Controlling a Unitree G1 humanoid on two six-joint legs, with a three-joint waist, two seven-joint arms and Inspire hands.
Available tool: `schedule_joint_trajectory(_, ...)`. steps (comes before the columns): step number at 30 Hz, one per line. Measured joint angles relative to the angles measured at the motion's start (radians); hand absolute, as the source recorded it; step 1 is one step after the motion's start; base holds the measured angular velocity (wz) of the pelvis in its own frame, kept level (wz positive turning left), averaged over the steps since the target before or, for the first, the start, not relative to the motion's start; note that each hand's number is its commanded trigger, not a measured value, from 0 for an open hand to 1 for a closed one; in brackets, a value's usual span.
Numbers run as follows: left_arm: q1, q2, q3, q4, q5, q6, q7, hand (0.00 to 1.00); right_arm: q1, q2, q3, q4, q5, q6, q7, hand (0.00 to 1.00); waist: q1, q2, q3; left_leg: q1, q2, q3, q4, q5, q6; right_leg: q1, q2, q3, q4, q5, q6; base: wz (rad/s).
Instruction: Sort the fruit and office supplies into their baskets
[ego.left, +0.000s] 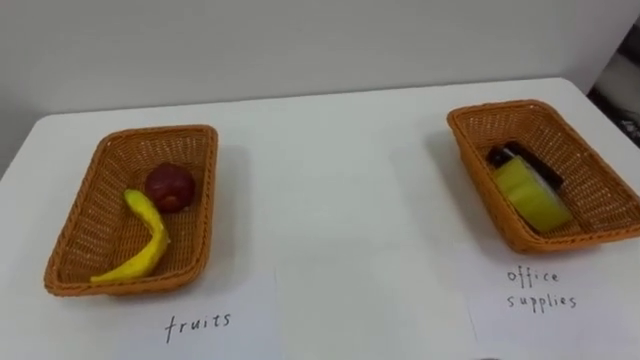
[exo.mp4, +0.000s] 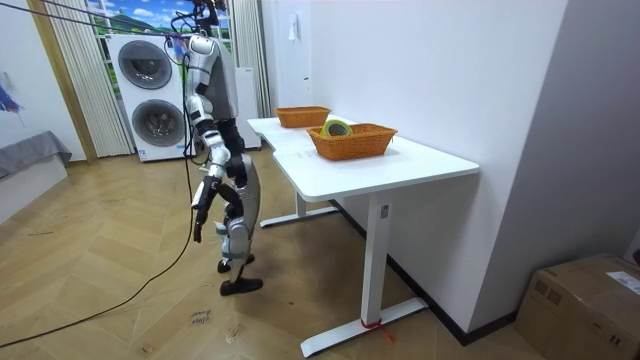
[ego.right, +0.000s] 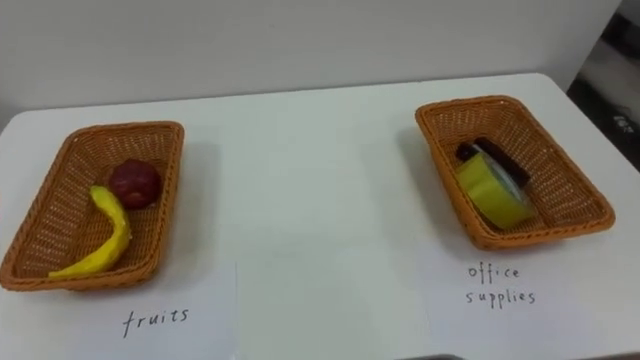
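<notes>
Two wicker baskets stand on the white table (ego.left: 330, 200). In the left basket (ego.left: 195, 140), behind a paper marked fruits (ego.left: 198, 322), lie a yellow banana (ego.left: 145, 245) and a dark red round fruit (ego.left: 170, 187). The right basket (ego.left: 470, 125), behind a paper marked office supplies (ego.left: 540, 290), holds a yellow tape roll (ego.left: 532, 195) and a black object (ego.left: 520, 160) partly hidden behind the roll. In the room view I stand a step back from the table's long side, and my right hand (exo.mp4: 203, 196) hangs down by my hip, away from the baskets.
A white wall runs just behind the table. Two stacked washing machines (exo.mp4: 150, 95) stand behind me and a cardboard box (exo.mp4: 590, 305) sits on the floor at the room view's right. Bare tabletop lies between the baskets.
</notes>
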Motion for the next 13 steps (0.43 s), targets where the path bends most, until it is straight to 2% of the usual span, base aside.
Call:
schedule_joint_trajectory(3,0.017,-0.012,-0.005,0.003,0.006,0.010,-0.001,0.00,-0.010,0.001,0.080,0.083,-0.009,0.036,0.135,0.00,0.004,0.003,0.0014,0.007,0.000,0.000,0.000,-0.001,0.000,0.007,-0.001,-0.001,-0.002,0.000,0.000,-0.01)
schedule_joint_trajectory(5,0.013,-0.014,-0.010,0.002,0.023,0.021,-0.008,0.00,-0.023,0.001,0.132,0.127,-0.073,0.062,0.213,0.00,0.024,0.005,0.0017,0.007,0.000,0.001,0.000,-0.002,0.000,0.006,-0.001,-0.001,-0.002,0.000,0.000,0.00)
schedule_joint_trajectory(7,0.012,-0.018,-0.013,0.011,0.045,0.026,-0.027,0.00,-0.040,0.000,0.169,0.171,-0.208,0.087,0.304,0.00,0.034,0.007,0.0022,0.007,0.000,0.001,0.000,-0.002,0.000,0.006,-0.001,-0.001,-0.002,0.000,0.000,0.00)
schedule_joint_trajectory(11,0.002,-0.023,-0.014,0.021,0.042,0.047,-0.044,0.00,-0.065,-0.003,0.252,0.197,-0.363,0.099,0.407,0.00,0.072,0.009,0.0025,0.014,0.001,0.008,-0.002,-0.002,-0.001,0.009,0.001,0.005,-0.003,0.000,0.000,-0.05)
schedule_joint_trajectory(13,-0.009,-0.023,-0.023,0.026,0.042,0.057,-0.047,0.00,-0.077,-0.003,0.305,0.207,-0.422,0.120,0.454,0.00,0.088,0.010,0.0033,0.015,0.002,0.007,-0.002,-0.002,-0.001,0.014,0.002,0.003,-0.009,0.000,-0.001,0.03)
